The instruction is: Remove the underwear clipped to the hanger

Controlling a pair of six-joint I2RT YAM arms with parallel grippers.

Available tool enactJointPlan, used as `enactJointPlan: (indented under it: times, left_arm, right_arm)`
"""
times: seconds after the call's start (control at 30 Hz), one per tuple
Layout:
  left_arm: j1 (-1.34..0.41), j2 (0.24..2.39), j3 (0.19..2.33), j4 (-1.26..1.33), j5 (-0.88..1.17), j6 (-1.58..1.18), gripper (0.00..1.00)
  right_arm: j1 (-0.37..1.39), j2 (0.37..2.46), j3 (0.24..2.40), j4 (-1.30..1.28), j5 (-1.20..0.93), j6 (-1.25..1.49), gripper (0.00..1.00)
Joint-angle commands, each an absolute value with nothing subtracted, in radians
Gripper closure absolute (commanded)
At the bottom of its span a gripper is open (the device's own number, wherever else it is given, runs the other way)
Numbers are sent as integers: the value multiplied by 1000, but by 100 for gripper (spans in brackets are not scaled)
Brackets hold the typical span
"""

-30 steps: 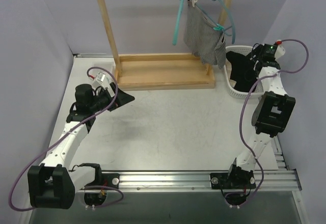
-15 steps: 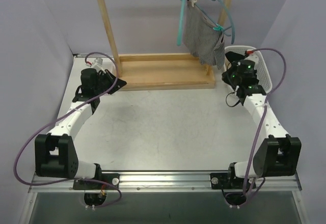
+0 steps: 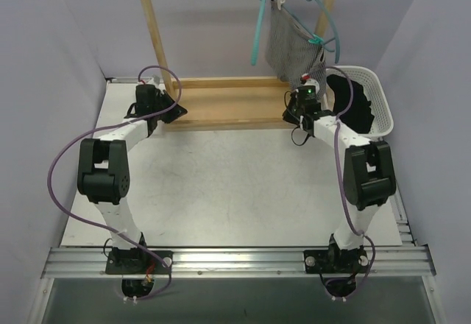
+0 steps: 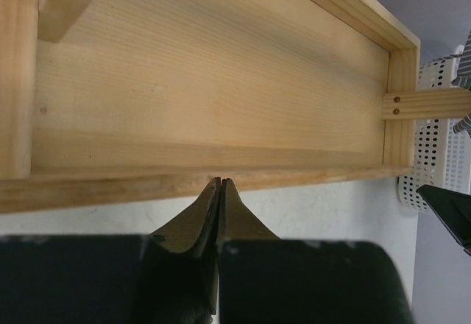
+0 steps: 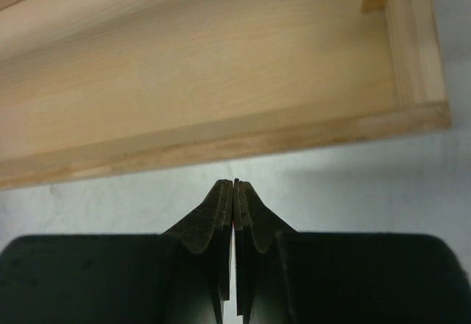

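Grey striped underwear (image 3: 293, 50) hangs clipped to a teal hanger (image 3: 328, 16) on the wooden rack, held by a white clip (image 3: 280, 1) and a teal clip (image 3: 316, 42). A black pair (image 3: 355, 105) lies in the white basket (image 3: 383, 112). My left gripper (image 3: 179, 110) (image 4: 221, 181) is shut and empty, with its tips at the front rim of the rack's base (image 4: 221, 96). Also shut and empty, my right gripper (image 3: 294, 113) (image 5: 235, 183) hovers low over the table just in front of the base's right end, below the hanging pair.
The wooden rack has two uprights (image 3: 154, 29) and a shallow tray-like base (image 3: 235, 103) at the back of the table. The basket (image 4: 433, 155) stands right of the base. Grey walls close in on the left, back and right.
The left arm has stretched forward to the rack's base, and the right has moved left to the base's right end. Both grippers went from open to shut. The right gripper came out of the basket, where the black pair stays.
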State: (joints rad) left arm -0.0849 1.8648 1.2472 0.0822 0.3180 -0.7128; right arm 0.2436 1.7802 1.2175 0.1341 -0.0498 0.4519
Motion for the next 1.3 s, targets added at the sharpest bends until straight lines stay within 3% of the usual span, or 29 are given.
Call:
enactJointPlan:
  times: [0.0,0.17,0.5,0.73,1.27]
  left_arm:
    - [-75,1917,1344,103,318,-675,98]
    - [-68,2020,1407,106,330,-667,98]
    - [-63,2118,1471,32,345,-641,98]
    - [-78,2128,1462,-29,328,-618,98]
    - [-92,2017,1201,44,305,-652,97]
  right_arm:
    - [250,1906,1356,213,-26,419,100]
    - [249,2074,1486,209,-17,433,100]
    - [239,2217,1588,115,-5,413,100]
    - [239,2172,1487,109,-8,405,100]
    - [265,2073,1244,149,-37,431,100]
